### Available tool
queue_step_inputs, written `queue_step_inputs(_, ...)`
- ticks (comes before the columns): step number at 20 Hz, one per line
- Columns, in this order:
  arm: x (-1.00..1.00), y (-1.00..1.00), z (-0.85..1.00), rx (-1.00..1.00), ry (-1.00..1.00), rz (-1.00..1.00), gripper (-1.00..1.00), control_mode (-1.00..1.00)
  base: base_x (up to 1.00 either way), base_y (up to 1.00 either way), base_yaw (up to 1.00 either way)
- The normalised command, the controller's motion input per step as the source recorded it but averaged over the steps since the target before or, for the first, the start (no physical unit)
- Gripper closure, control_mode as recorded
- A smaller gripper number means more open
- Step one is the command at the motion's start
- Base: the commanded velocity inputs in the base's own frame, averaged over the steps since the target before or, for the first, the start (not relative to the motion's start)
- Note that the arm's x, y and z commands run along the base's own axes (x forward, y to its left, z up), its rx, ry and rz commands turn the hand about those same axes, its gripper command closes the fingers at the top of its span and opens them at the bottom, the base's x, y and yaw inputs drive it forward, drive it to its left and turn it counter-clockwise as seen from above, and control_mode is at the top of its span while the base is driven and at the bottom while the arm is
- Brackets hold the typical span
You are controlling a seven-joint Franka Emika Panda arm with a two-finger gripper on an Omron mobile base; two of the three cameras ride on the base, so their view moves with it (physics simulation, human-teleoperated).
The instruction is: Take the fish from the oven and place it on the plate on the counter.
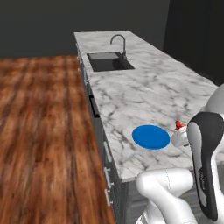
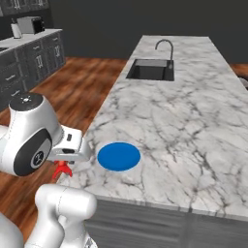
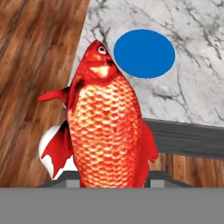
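Fish (image 3: 107, 127), red-orange and scaled, fills centre of hand view, head toward upper frame, jaws clamped on its tail end at bottom edge; in left base view it (image 1: 179, 125) shows as a red speck at right, just beside the arm. Blue plate (image 1: 151, 136) lies flat on the marble tabletop (image 1: 144, 92) near its front edge, lower centre, apart from the fish. Sink (image 1: 109, 61) with curved faucet (image 1: 119, 43) sits at upper centre, well apart from plate.
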Motion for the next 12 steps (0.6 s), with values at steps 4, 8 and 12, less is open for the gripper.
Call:
queue_step_inputs(4,0.00,0.00,0.00,0.00,0.00,0.00,1.00,1.00,0.37,0.00,-0.08)
queue_step_inputs(8,0.00,0.00,0.00,0.00,0.00,0.00,1.00,1.00,0.30,0.00,-0.05)
queue_step_inputs(12,0.00,0.00,0.00,0.00,0.00,0.00,1.00,1.00,0.38,0.00,-0.05)
